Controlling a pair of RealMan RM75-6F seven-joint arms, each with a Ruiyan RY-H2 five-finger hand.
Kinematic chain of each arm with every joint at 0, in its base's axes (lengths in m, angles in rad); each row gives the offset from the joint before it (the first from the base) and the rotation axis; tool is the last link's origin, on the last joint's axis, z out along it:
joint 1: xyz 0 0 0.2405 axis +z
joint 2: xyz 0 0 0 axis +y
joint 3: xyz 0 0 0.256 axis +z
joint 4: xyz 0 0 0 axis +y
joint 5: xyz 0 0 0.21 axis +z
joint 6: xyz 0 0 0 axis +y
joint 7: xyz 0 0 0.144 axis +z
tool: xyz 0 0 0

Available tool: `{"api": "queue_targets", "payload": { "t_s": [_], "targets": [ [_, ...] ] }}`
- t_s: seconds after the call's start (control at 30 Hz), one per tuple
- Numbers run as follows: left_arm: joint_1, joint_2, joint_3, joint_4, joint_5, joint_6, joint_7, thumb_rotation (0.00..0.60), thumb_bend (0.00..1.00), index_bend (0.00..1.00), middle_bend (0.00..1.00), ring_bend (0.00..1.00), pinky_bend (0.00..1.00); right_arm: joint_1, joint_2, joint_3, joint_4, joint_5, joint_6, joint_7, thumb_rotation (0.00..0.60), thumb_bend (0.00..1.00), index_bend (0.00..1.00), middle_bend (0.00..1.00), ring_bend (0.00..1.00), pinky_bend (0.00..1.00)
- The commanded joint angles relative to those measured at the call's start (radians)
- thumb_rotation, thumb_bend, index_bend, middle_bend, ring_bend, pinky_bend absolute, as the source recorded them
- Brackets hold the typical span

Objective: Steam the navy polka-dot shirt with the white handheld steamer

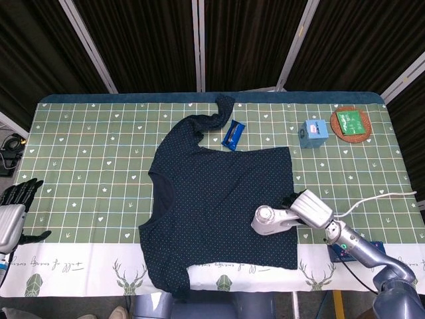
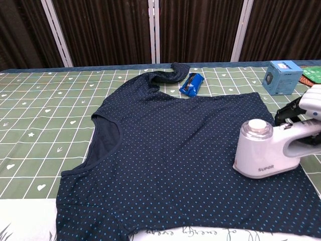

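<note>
The navy polka-dot shirt (image 1: 219,193) (image 2: 170,145) lies spread flat on the green patterned tablecloth, one sleeve reaching toward the far edge. The white handheld steamer (image 1: 272,220) (image 2: 263,153) sits head-down on the shirt's right part, close to its right edge. My right hand (image 1: 312,206) (image 2: 308,108) grips the steamer's handle from the right; its white cord (image 1: 372,197) trails off to the right edge. My left hand (image 1: 14,206) hangs off the table's left edge, black fingers apart, holding nothing.
A blue packet (image 1: 233,134) (image 2: 191,84) lies just beyond the shirt's shoulder. A blue box (image 1: 313,133) (image 2: 282,77) and a brown round coaster with a green packet (image 1: 350,123) stand at the far right. The table's front edge (image 1: 80,266) carries a white deer-print border.
</note>
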State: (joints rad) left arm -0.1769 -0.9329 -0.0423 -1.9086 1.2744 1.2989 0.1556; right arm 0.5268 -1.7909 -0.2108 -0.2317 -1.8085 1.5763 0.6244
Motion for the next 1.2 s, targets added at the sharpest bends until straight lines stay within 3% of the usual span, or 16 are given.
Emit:
{"api": "queue_targets", "payload": {
  "t_s": [0.03, 0.17, 0.33, 0.7, 0.9, 0.97, 1.1, 1.2],
  "targets": [
    [0.001, 0.002, 0.0, -0.001, 0.002, 0.001, -0.004, 0.6, 0.0, 0.0, 0.0, 0.0, 0.0, 0.015, 0.009, 0.066, -0.012, 0.067, -0.032, 0.024, 0.6, 0.19, 0.77, 0.65, 0.64, 0.89],
    [0.002, 0.006, 0.0, -0.001, 0.006, 0.003, -0.01, 0.6, 0.0, 0.0, 0.0, 0.0, 0.0, 0.033, 0.025, 0.154, -0.023, 0.16, -0.106, 0.053, 0.6, 0.19, 0.77, 0.65, 0.64, 0.89],
    [0.003, 0.007, 0.0, -0.002, 0.01, 0.004, -0.012, 0.6, 0.0, 0.0, 0.0, 0.0, 0.0, 0.049, 0.04, 0.217, -0.003, 0.231, -0.202, 0.032, 0.6, 0.2, 0.77, 0.65, 0.64, 0.89],
    [0.002, 0.005, 0.0, -0.001, 0.006, 0.002, -0.01, 0.6, 0.0, 0.0, 0.0, 0.0, 0.0, 0.041, 0.043, 0.236, 0.04, 0.272, -0.396, -0.067, 0.6, 0.2, 0.76, 0.64, 0.63, 0.88],
    [0.0, 0.002, 0.001, -0.001, 0.004, -0.001, -0.004, 0.6, 0.0, 0.0, 0.0, 0.0, 0.0, 0.028, 0.038, 0.238, 0.051, 0.282, -0.464, -0.105, 0.6, 0.16, 0.7, 0.6, 0.58, 0.82],
    [0.0, 0.002, 0.001, -0.001, 0.004, 0.0, -0.002, 0.6, 0.0, 0.0, 0.0, 0.0, 0.0, 0.027, 0.039, 0.239, 0.047, 0.285, -0.488, -0.114, 0.6, 0.13, 0.64, 0.55, 0.54, 0.78],
    [0.001, 0.001, 0.002, -0.002, 0.004, 0.0, -0.001, 0.6, 0.0, 0.0, 0.0, 0.0, 0.0, 0.025, 0.046, 0.241, 0.033, 0.291, -0.524, -0.126, 0.6, 0.03, 0.32, 0.33, 0.35, 0.66],
    [0.001, 0.0, 0.003, -0.003, 0.006, 0.0, 0.0, 0.6, 0.0, 0.0, 0.0, 0.0, 0.0, 0.024, 0.055, 0.242, 0.014, 0.295, -0.553, -0.135, 0.6, 0.0, 0.05, 0.12, 0.16, 0.51]
  ]
}}
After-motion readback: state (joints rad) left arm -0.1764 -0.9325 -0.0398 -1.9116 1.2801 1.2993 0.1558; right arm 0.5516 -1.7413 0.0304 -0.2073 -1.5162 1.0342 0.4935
